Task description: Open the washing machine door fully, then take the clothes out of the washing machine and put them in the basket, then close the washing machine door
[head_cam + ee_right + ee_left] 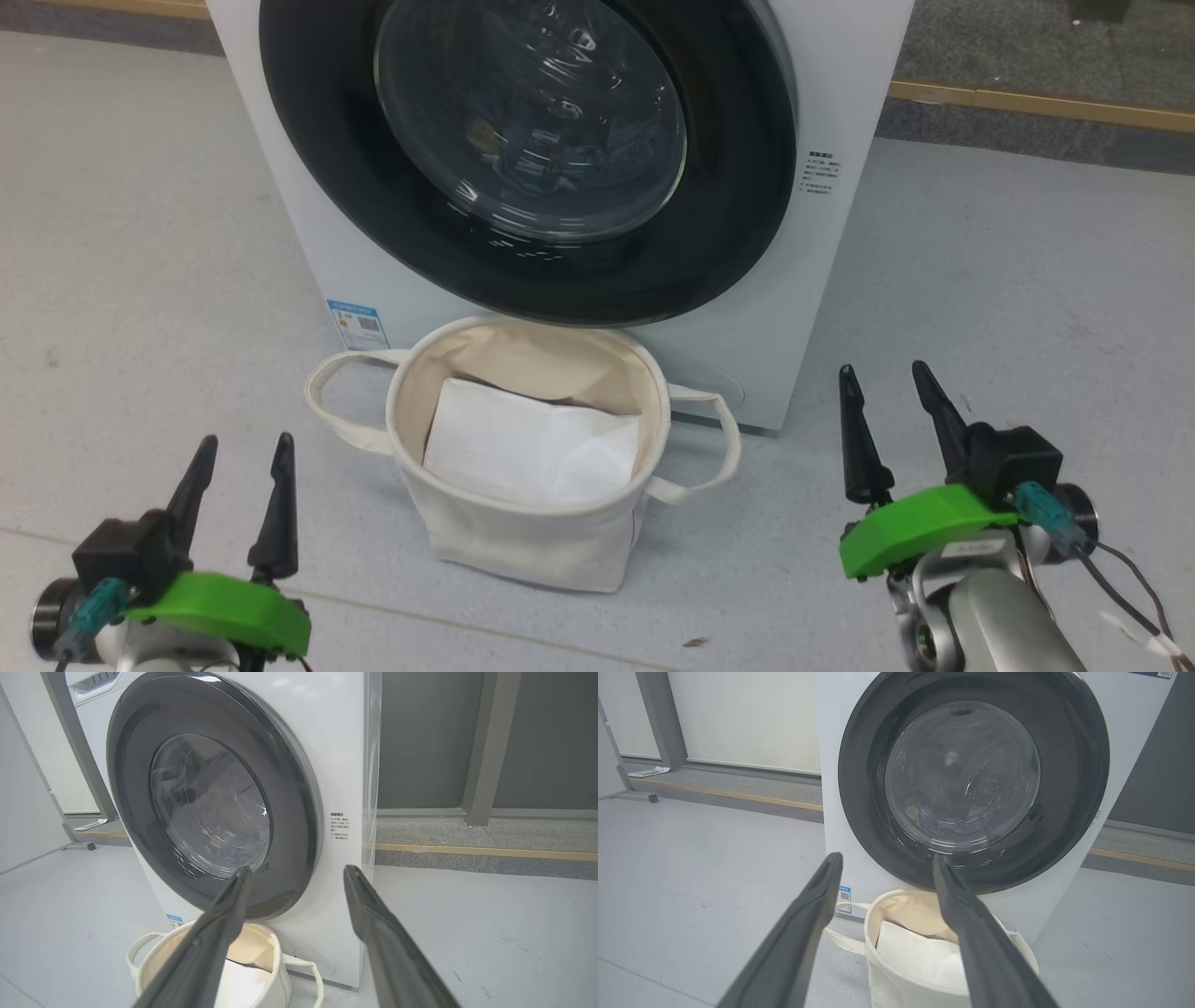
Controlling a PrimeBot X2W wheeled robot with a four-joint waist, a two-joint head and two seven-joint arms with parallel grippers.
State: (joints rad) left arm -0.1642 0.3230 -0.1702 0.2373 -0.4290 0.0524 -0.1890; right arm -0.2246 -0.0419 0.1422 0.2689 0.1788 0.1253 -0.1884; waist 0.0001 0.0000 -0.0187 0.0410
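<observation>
The white washing machine (pixel 840 84) stands ahead with its black-rimmed round door (pixel 308 140) closed flat against the front. Through the glass a bit of blue clothes (pixel 945 822) shows dimly low in the drum. The cream canvas basket (pixel 523 551) sits on the floor right before the machine, a plain white sheet (pixel 532 443) lying inside. My left gripper (pixel 245 453) hovers open at the lower left, short of the basket. At the lower right my right gripper (pixel 885 378) is open too, beside the basket's right handle. Both hold nothing.
Grey floor (pixel 140 233) spreads to both sides of the machine. A yellow-edged raised strip (pixel 1036 103) runs behind it. In the left wrist view a white panel wall (pixel 738 718) and a wheeled stand foot (pixel 644 794) lie far left.
</observation>
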